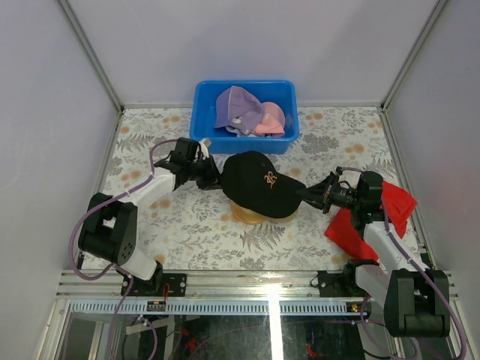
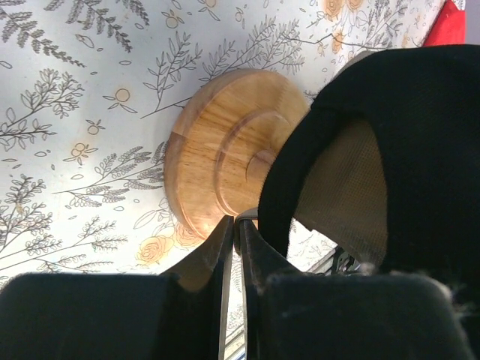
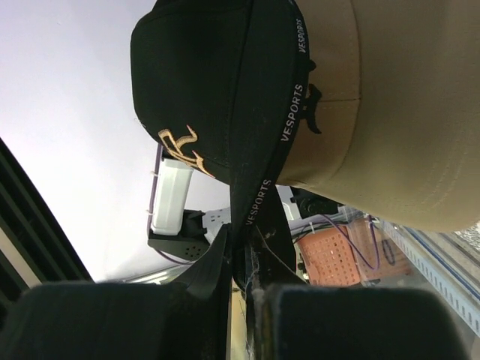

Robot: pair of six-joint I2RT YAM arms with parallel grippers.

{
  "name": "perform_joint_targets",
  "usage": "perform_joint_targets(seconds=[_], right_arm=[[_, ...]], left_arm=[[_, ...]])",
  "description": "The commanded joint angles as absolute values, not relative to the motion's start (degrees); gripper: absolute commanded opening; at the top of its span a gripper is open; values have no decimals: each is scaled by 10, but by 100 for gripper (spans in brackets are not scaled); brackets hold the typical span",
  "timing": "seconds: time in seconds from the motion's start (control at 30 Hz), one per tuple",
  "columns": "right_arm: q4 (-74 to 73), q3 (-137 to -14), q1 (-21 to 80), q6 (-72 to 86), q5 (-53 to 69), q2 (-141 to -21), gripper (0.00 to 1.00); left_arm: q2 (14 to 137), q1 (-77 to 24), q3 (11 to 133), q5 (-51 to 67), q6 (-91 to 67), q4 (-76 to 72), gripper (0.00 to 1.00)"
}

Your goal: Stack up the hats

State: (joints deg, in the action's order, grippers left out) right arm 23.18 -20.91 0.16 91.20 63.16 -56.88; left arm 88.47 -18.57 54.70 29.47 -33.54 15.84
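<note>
We see the black cap [image 1: 259,184] as matt woven cloth with stitched gold thread, the tan cap [image 3: 390,112] as smooth cloth, the wooden dome [image 2: 217,161] as smooth, grained, faintly sheened, the blue bin [image 1: 225,144] as glossy plastic, and the bench [image 1: 195,225] as matt floral print.

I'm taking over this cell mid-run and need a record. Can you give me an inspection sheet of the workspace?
Surface: floral table cover, lying flat.
Job's things: black cap over a tan cap, over a wooden dome; lavender cap and pink cap in the blue bin.
Clutter: red cloth under the right arm.
Grippers: left gripper shut on the black cap's rear edge; right gripper shut on its brim.
Cables: purple cables looped along both arms, away from the caps.
Surroundings: white walls; metal rail at the near edge.
</note>
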Motion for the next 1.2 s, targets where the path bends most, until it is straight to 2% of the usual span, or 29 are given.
perform_joint_targets(seconds=[0.0,0.33,0.4,0.5,0.63,0.8,0.97,1.17], right_arm=[[153,-200,1,821,676,-583,0],[114,-187,-4,727,672,-637,2],[107,-190,-5,714,668,-643,11],[77,-204,-5,692,658,-640,33],[-42,-261,-6,610,624,-628,56],[-201,-349,-8,479,575,-620,64],[-176,-333,-8,502,576,-596,76],[-125,-293,-8,530,572,-577,80]], left_arm=[[898,-166,519,274,-300,155,4],[908,-148,500,275,-278,157,4],[911,-147,500,277,-275,157,4],[913,-147,503,284,-274,158,4],[912,-147,509,288,-274,160,4],[917,-147,510,293,-275,158,4],[921,-147,508,297,-277,152,4],[927,-147,514,301,-280,150,4]])
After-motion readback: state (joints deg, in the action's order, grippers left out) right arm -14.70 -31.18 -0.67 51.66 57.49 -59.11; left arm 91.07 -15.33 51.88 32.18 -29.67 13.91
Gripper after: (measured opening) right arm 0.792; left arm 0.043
